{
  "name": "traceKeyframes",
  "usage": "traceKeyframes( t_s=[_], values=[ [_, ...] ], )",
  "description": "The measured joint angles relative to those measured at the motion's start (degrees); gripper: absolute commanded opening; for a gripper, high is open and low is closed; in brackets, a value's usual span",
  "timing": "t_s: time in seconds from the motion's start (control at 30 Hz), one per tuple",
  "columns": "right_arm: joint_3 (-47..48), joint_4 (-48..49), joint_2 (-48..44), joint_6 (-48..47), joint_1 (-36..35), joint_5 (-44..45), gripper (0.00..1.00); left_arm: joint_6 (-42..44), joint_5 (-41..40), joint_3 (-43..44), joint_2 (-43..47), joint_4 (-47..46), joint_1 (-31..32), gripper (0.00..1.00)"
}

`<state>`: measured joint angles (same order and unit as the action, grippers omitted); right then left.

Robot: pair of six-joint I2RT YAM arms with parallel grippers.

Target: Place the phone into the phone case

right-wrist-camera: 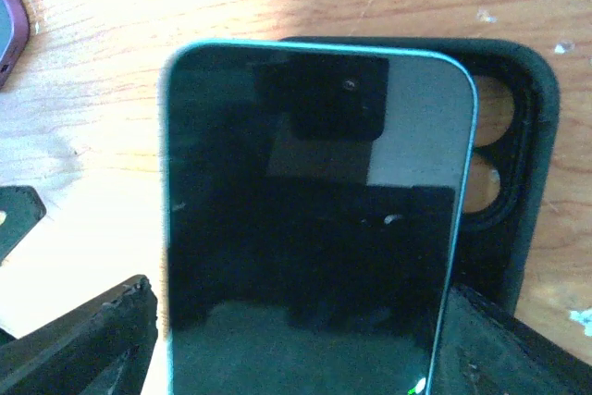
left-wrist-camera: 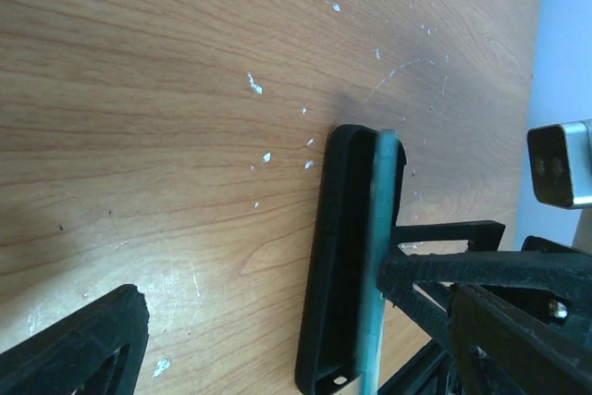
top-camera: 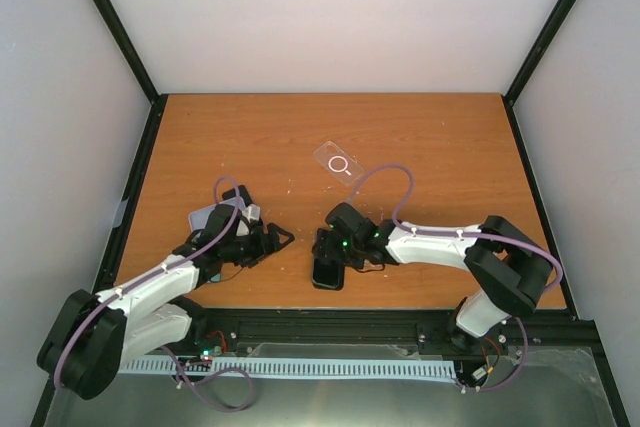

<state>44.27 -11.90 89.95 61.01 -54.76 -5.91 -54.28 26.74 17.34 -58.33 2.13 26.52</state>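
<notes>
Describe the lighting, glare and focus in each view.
Top external view: even light, sharp throughout. Left wrist view: near fingers blurred, soft shadow on the table at lower left. Right wrist view: phone screen shows reflections; table washed out at left.

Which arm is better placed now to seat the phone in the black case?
Right. The right gripper has a finger on each side of the phone, which lies partly over the black case. The left gripper stands open off to the side, apart from both.
</notes>
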Motion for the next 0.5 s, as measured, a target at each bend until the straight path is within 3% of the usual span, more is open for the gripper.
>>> traceKeyframes(
  t_s=[0.07, 0.27, 0.33, 0.5],
  values=[
    [0.00, -0.52, -0.39, 0.17, -0.02, 0.44, 0.91, 0.04, 0.13, 0.00, -0.42, -0.09, -0.02, 0.86],
    [0.04, -3.15, -3.69, -0.81, -0.02, 2.08, 0.88, 0.50, 0.57, 0.00, -1.92, -0.92, 0.11, 0.78],
    [0.04, -3.74, -4.74, -1.92, 0.00, 2.71, 0.82, 0.68, 0.83, 0.00, -2.58, -1.44, 0.57, 0.73],
    [-0.87, -3.74, -7.06, -5.62, 0.44, 3.89, 0.56, 0.50, 0.74, 0.42, -6.03, -4.09, 3.43, 0.60]
  ],
)
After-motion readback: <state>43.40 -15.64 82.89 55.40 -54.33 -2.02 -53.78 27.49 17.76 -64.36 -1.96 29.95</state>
